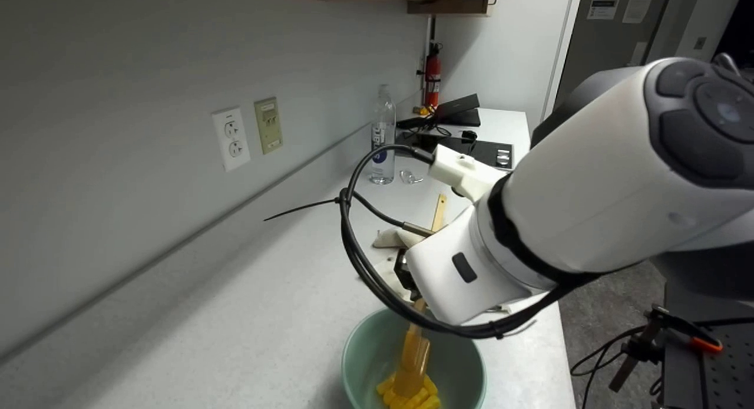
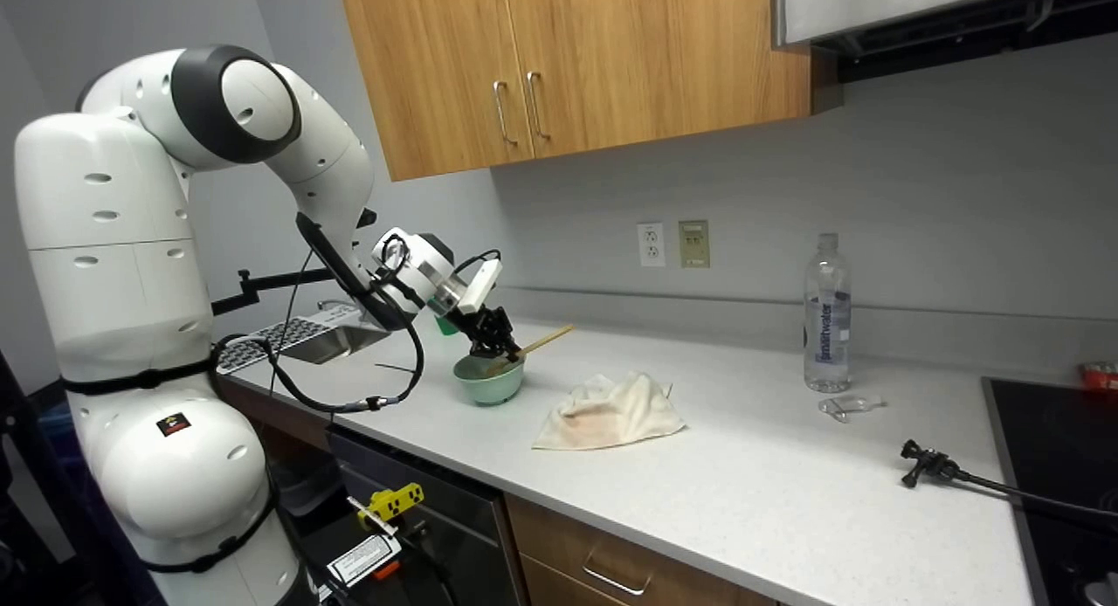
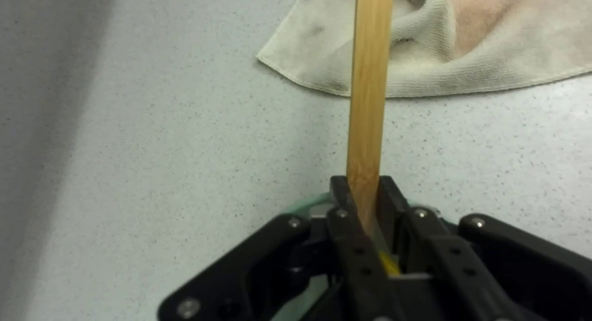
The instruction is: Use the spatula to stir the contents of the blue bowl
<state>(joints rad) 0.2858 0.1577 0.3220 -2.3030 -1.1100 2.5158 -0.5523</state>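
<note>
End effector [image 3: 363,187] clamped on wooden spatula [image 3: 369,89], jaws at handle width. Spatula tilted, blade down in blue-green bowl [image 1: 460,362] at yellow pieces [image 1: 431,402]. Cable loop [image 1: 471,330] hides part of bowl rim in exterior view. Rumpled cloth [image 2: 611,414] near bowl. Farther: upright clear bottle [image 2: 827,327], black cooktop [image 2: 1061,427]. Counter [image 2: 742,475] pale, speckled, along gray wall [image 2: 742,196]; white outlet [image 2: 651,244] on wall, wood cabinets [image 2: 611,56] above.
</note>
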